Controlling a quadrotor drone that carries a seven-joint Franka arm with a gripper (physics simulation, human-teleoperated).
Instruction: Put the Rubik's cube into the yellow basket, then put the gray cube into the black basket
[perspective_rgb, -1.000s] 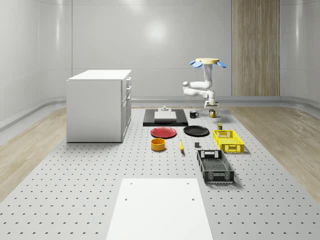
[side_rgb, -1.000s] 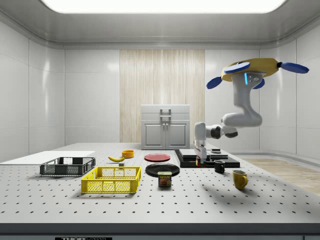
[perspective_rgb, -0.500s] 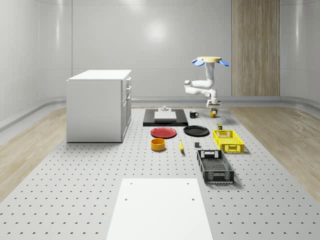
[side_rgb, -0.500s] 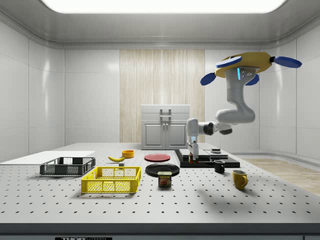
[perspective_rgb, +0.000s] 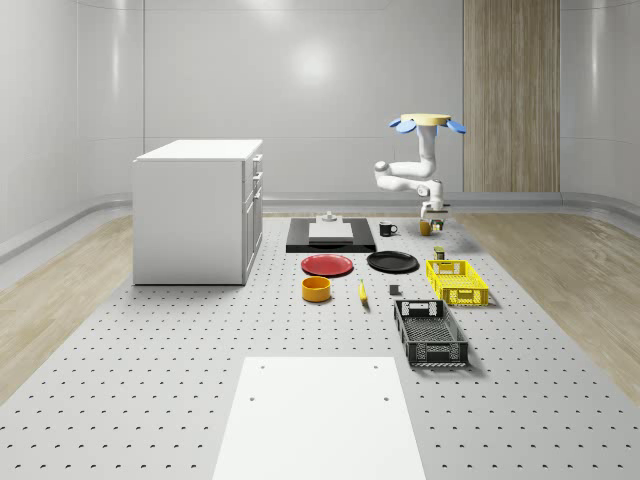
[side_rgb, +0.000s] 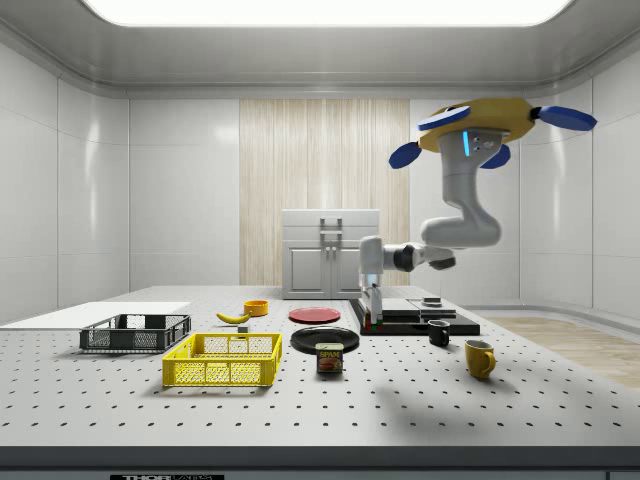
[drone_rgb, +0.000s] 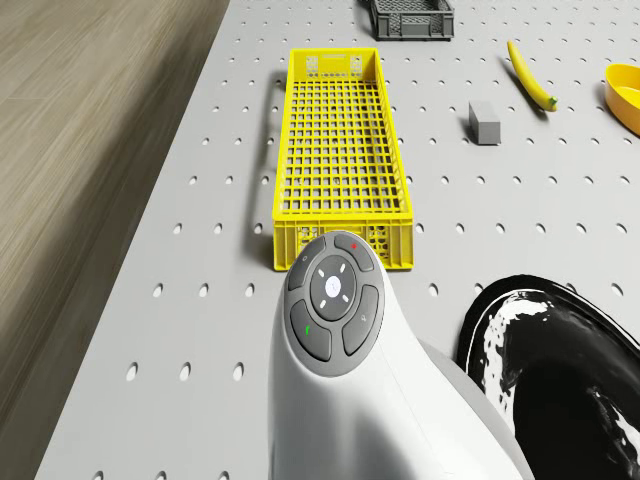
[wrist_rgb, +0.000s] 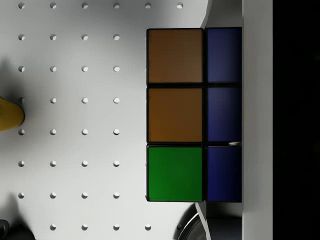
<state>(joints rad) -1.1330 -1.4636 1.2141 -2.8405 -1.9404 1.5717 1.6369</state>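
The drone (perspective_rgb: 427, 122) hovers over the table's far end, beyond the yellow basket (perspective_rgb: 457, 281). Its arm hangs down, and the gripper (perspective_rgb: 433, 214) is shut on the Rubik's cube (side_rgb: 370, 324), held well above the table near the black plate (side_rgb: 325, 339). In the wrist view the Rubik's cube (wrist_rgb: 175, 115) shows orange, green and blue tiles close up. The yellow basket (drone_rgb: 340, 150) lies ahead of the arm's wrist (drone_rgb: 335, 305). The gray cube (drone_rgb: 484, 122) rests on the table beside it. The black basket (perspective_rgb: 430, 333) stands nearer the whole-scene view's front.
A yellow mug (perspective_rgb: 424, 228) and black mug (perspective_rgb: 387, 228) sit near the gripper. A can (side_rgb: 329, 358), red plate (perspective_rgb: 327, 265), orange bowl (perspective_rgb: 316, 289) and banana (perspective_rgb: 362, 291) lie mid-table. A white cabinet (perspective_rgb: 200, 210) stands on the whole-scene view's left.
The drone and arm have carried the Rubik's cube toward the side view's left, from beside the black mug to the black plate's far edge. The things on the table stayed put.
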